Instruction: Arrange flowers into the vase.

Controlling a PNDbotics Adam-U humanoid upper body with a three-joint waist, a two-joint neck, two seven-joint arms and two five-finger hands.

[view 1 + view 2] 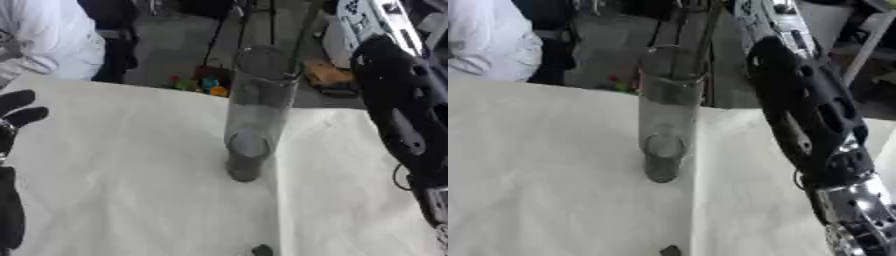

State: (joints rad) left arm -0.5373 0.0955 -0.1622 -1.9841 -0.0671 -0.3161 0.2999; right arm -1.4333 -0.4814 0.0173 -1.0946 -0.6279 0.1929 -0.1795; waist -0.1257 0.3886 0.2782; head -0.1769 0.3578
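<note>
Nearest us, our left hand (17, 116) rests open at the left edge. Mid-table stands the clear vase (255, 112), upright. Our right arm (802, 107) is nearer it (its hand is out of view; a flower's stem visible at the vase's mouth).

The worktop (131, 190) is covered with a white cloth (553, 165), creased in shallow folds, with one long crease running from the vase's foot toward the near edge. A tall clear glass vase (254, 115) stands upright on the cloth near the middle of the far edge. A small dark object (262, 250) lies at the near edge, roughly in line with the vase.
</note>
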